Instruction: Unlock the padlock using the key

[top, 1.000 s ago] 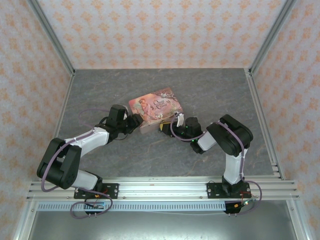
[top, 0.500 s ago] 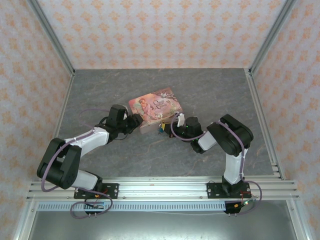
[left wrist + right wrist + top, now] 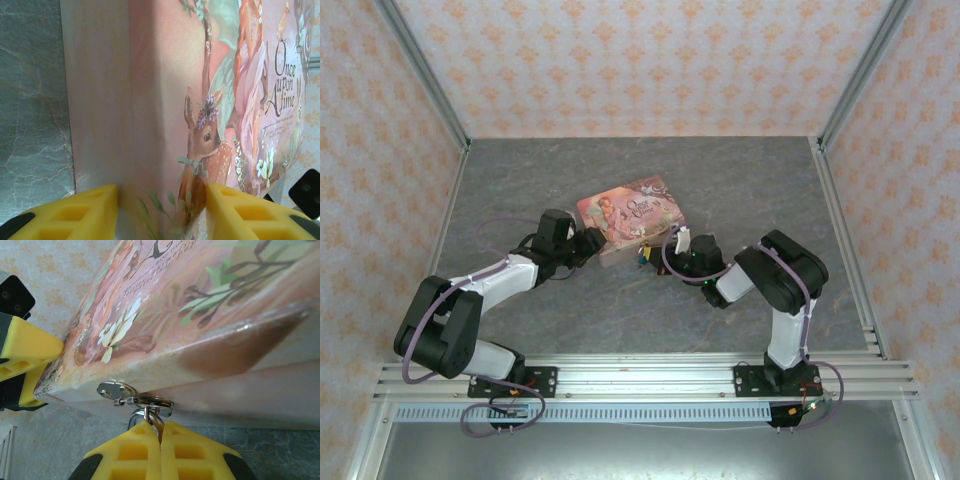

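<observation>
Right wrist view puts the right hand (image 3: 160, 435) nearest, its yellow fingers pressed flat together on a brownish-gold sliver, the key (image 3: 158, 427). The key's silvery ring (image 3: 156, 403) sits just under a small metal hasp (image 3: 116, 389) on the near edge of the pink illustrated tin (image 3: 200, 315). A thin silvery loop (image 3: 134, 416) beside the ring curves down behind the fingertips, and what it joins is hidden. Left wrist view shows the left hand (image 3: 162, 205) partly open, its two yellow fingers touching either side of the tin's corner and clamping it. The grey marbled table (image 3: 30, 100) lies beyond on the left. Top external view adds the layout that the wrist cameras miss. Both arms reach inward to the tin at mid-table, the left hand at its left end and the right hand at its near long edge. There the padlock (image 3: 645, 258) is a blue speck against the tin, just ahead of the right fingers. From above the key is too small to make out.
</observation>
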Robot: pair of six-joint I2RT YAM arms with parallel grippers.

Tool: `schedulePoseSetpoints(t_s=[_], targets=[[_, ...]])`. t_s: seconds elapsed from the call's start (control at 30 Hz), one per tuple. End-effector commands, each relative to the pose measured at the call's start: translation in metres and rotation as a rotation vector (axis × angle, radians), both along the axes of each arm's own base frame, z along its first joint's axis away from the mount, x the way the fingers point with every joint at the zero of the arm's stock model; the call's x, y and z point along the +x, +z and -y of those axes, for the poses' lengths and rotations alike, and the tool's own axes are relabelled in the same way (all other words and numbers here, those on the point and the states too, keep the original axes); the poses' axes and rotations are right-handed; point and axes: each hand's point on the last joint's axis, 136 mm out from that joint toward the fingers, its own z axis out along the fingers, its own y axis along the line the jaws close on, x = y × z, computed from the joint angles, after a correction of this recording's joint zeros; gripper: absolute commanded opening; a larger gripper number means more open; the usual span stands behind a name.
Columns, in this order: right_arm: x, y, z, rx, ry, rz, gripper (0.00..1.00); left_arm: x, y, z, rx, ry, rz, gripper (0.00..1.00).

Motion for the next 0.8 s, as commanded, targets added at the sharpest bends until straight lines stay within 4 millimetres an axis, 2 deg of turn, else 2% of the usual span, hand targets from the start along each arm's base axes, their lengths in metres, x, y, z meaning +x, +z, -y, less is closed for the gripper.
schedulePoseSetpoints(t_s=[0.0,0.47,0.77], targets=[[0.01,0.034,0.005,0.075,-0.042,0.08,0.0,-0.042,-0.049,-0.011,0.09,-0.005,-0.198,0.46],[-0.008,0.008,0.004,0.058,0.023,-0.011,0.01,-0.04,-0.049,-0.01,0.082,0.001,-0.195,0.46],[-0.01,0.002,0.005,0.041,0.029,-0.028,0.0,-0.038,-0.047,-0.01,0.082,0.003,-0.193,0.46]])
